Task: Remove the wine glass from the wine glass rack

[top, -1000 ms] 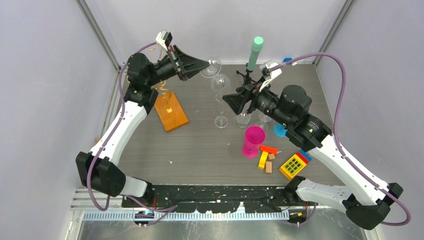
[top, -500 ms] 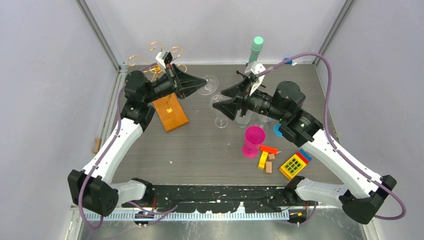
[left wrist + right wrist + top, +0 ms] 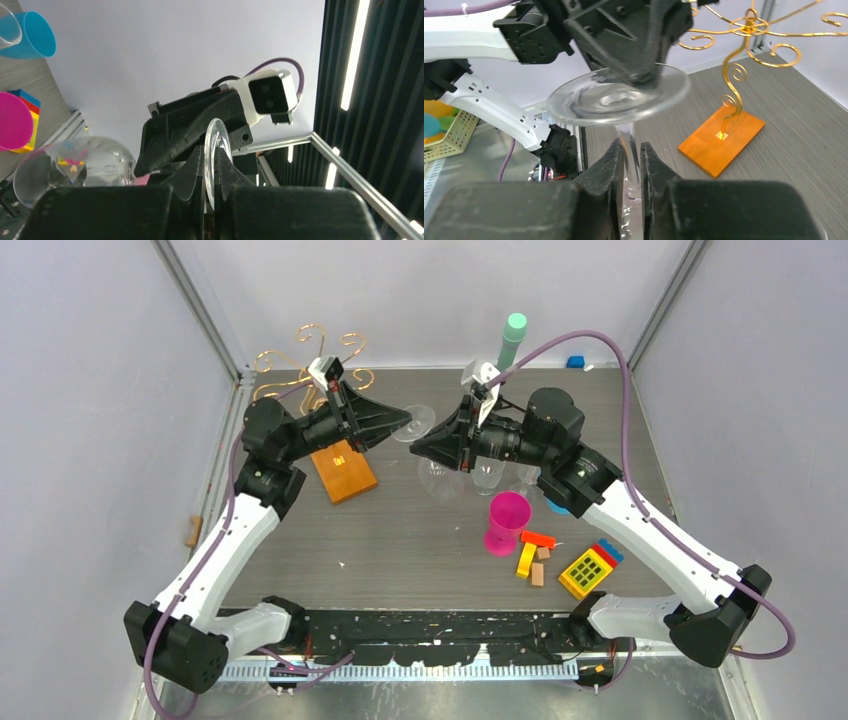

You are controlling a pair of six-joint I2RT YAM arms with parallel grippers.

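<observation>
The wine glass hangs tilted in mid-air between both arms, clear of the wine glass rack, whose gold scrolls rise from an orange base. My left gripper is shut on the rim of the glass's round foot, seen edge-on in the left wrist view between the fingers. My right gripper is shut on the stem, just under the foot. The bowl hangs below the right gripper. The rack stands off to the right in the right wrist view.
A second clear glass, a pink cup and a blue cup stand under the right arm. Toy blocks and a yellow toy lie nearer. A mint-green cylinder on a black tripod stands at the back.
My right gripper swung left to the glass's stem and shut on it. My left arm carried the glass forward and down, uncovering the rack.
</observation>
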